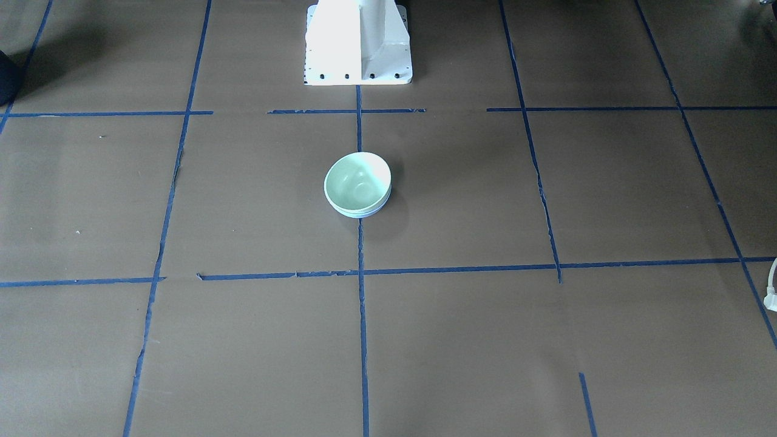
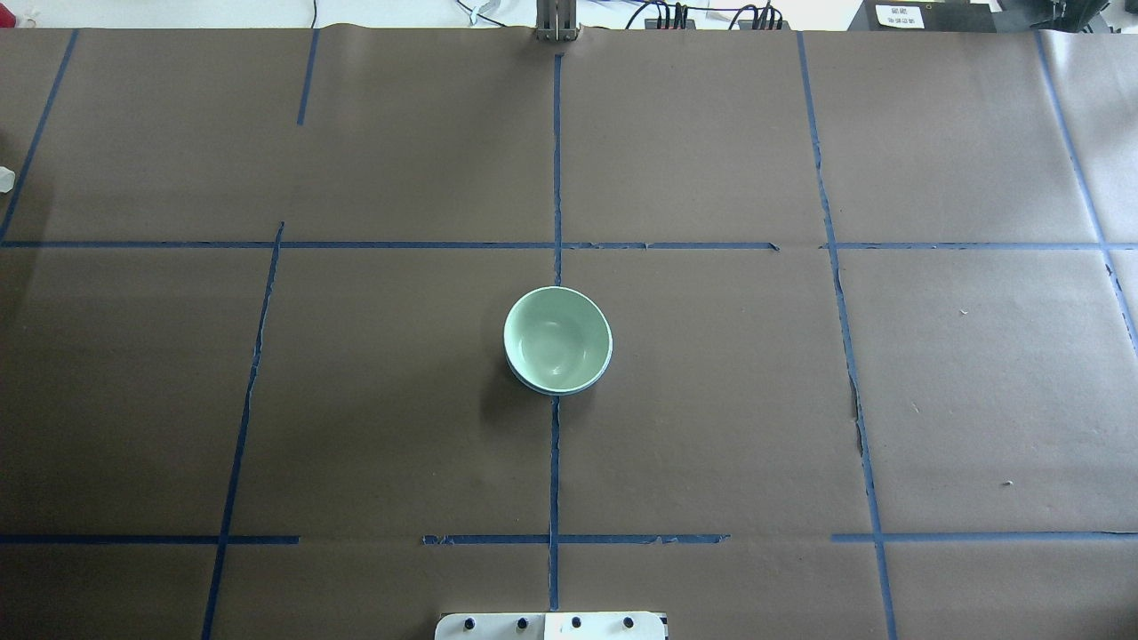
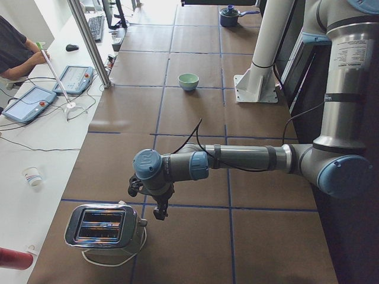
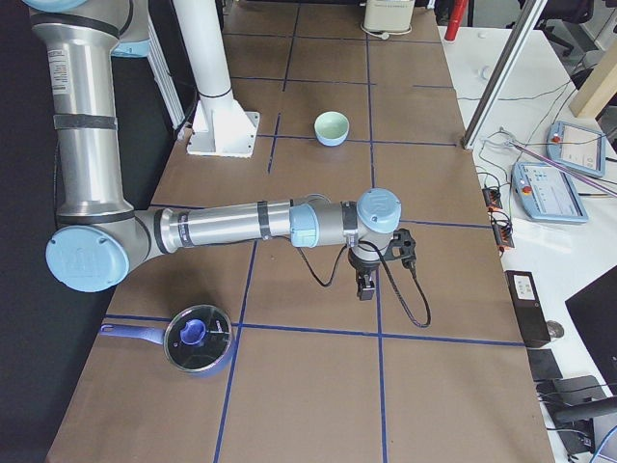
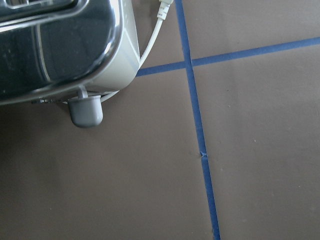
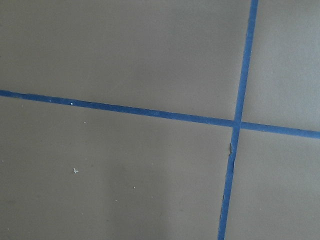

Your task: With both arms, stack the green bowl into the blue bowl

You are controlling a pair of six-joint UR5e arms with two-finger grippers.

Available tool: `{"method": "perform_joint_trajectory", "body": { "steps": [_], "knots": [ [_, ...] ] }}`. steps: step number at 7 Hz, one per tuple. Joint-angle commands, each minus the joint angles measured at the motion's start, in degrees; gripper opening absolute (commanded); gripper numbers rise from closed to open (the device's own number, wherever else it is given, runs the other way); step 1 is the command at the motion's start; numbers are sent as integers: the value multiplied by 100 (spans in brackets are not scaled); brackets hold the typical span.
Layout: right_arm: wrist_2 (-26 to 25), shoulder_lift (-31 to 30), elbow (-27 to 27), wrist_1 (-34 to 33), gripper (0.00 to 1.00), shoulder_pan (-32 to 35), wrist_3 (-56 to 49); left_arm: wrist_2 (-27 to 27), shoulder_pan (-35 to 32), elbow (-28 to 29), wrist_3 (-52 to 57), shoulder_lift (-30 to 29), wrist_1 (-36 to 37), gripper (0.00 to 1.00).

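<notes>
**Item 1, bowls.** I find the green bowl [image 2: 557,338] upright at the centre of the overhead frame. It sits inside the blue bowl [image 1: 362,213], of which only a thin rim crescent shows under its lower edge. The pair rests on the middle tape line [image 2: 556,462] of the brown-papered table [image 2: 711,400], near the white pedestal base [image 1: 358,42].

**Item 2, left gripper [image 3: 160,210].** It is on the near arm in the left-side frame, pointing down at lower left. It hangs just beside a chrome toaster [image 3: 103,228], well apart from the bowls. I see it only from the side and cannot tell whether its fingers are wide or narrow. Its wrist camera shows the toaster's corner, a grey lever knob [image 5: 86,111] and a white cord [image 5: 150,42].

**Item 3, right gripper [image 4: 366,285].** It is on the near arm in the right-side frame, at mid-frame over bare paper. A black cable [image 4: 405,289] loops from the wrist. Again I cannot tell the finger spacing. At lower left of that frame stands a blue saucepan [image 4: 198,340] with a glass lid.

**Item 4, bench alongside the table.** I note a teach pendant [image 3: 29,103], a paper cup [image 3: 32,176] and a seated person [image 3: 15,50] at upper left.

**Item 5, writing.** There is a white label [image 2: 898,15] at the upper right of the overhead frame. There is also print on the left arm's upright tube [image 3: 349,56]. Both are too small for me to read.
</notes>
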Motion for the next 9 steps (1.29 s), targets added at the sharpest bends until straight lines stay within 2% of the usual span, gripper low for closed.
{"method": "perform_joint_trajectory", "body": {
  "steps": [1,4,5,9],
  "knots": [
    [57,-178,4,367,100,88,138,-4,-3,-19,-18,26,10,100],
    [31,-714,-65,412,100,272,42,5,-3,-37,-53,34,10,100],
    [66,-724,-222,421,100,439,7,5,6,-10,-53,35,1,100],
    [-4,-716,-233,421,100,528,-169,5,6,16,-10,43,-8,100]
  ]
}}
